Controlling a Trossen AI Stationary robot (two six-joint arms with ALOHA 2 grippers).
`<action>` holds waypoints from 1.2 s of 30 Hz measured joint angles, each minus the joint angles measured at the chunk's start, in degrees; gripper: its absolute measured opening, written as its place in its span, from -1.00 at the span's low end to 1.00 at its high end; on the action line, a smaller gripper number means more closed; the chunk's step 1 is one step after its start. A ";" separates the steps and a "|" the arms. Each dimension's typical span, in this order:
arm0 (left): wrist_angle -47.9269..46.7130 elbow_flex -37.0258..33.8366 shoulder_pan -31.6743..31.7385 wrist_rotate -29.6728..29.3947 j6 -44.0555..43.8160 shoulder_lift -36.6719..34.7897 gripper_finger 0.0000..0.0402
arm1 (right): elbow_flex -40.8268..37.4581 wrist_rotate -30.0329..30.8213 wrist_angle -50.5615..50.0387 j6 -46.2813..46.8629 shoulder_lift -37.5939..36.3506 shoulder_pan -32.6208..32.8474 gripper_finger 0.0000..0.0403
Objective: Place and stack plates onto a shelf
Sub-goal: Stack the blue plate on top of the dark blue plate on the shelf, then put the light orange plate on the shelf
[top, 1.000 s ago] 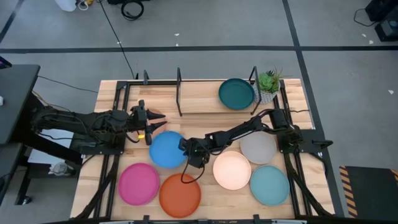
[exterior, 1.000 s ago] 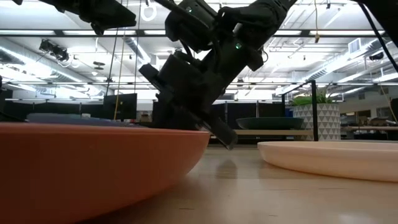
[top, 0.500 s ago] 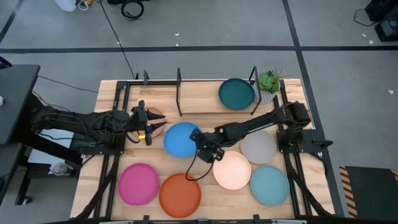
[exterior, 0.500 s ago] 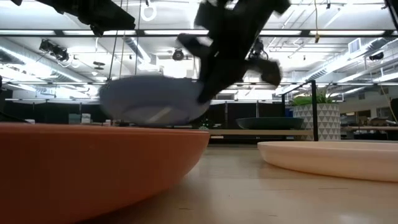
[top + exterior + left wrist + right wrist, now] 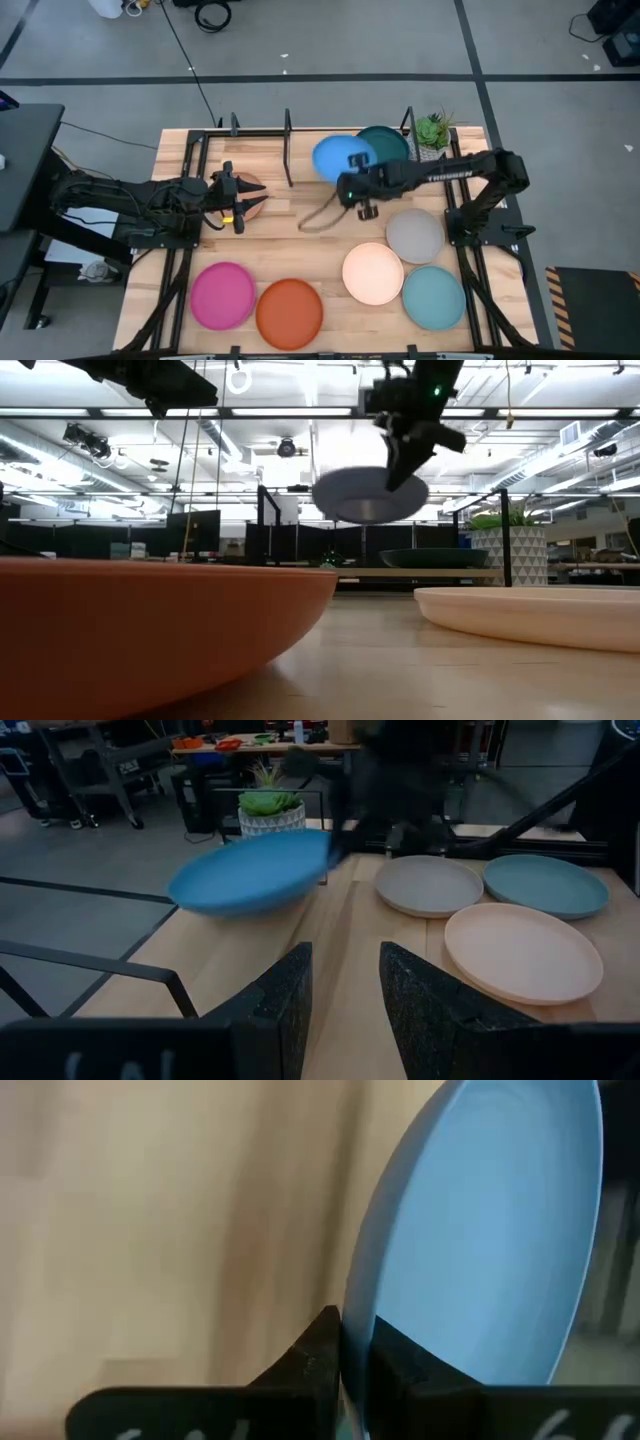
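Plates I can count: eight, one of each colour, though the tan one is mostly hidden.
Blue plate (image 5: 338, 157): up in the air, its edge pinched tight between the two fingers of the right gripper (image 5: 352, 187); the plate sticks out past the fingertips, toward the shelf (image 5: 288, 148).
Dark teal plate (image 5: 385, 150): lies on the shelf's wood base, just beyond the blue plate, which partly covers it from above.
On the table: grey plate (image 5: 415, 237), cream plate (image 5: 373, 272), light teal plate (image 5: 433, 297), orange plate (image 5: 289, 313), magenta plate (image 5: 223, 295).
Tan plate (image 5: 255, 199): a small bit shows right at the tips of the left gripper (image 5: 243, 200); I cannot tell if they touch.
Left fingers (image 5: 285, 995): a small gap between them, nothing in it.
Change: a second ago the blue plate lay on the table by the orange one; now it is lifted and carried over to the shelf. The left arm has not moved.
Low view only: the blue plate (image 5: 368, 495) hangs high above the table.
Right wrist view only: the plate's rim (image 5: 480, 1230) sits in the slit between the fingers (image 5: 310, 1355).
Plant (image 5: 432, 132): one, by the shelf's corner.
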 joint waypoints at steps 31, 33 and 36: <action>-0.71 0.00 0.00 0.00 -0.04 0.00 -0.36 | -6.01 -2.07 -4.49 8.80 -2.15 -10.69 -0.38; -0.71 0.00 0.00 0.00 -0.11 0.01 -0.36 | -6.01 -4.34 -4.56 9.05 -3.11 -8.87 -0.36; -0.76 0.00 0.00 0.00 -0.81 0.01 -0.36 | -6.01 -11.58 -4.48 11.51 -3.81 -5.99 -0.35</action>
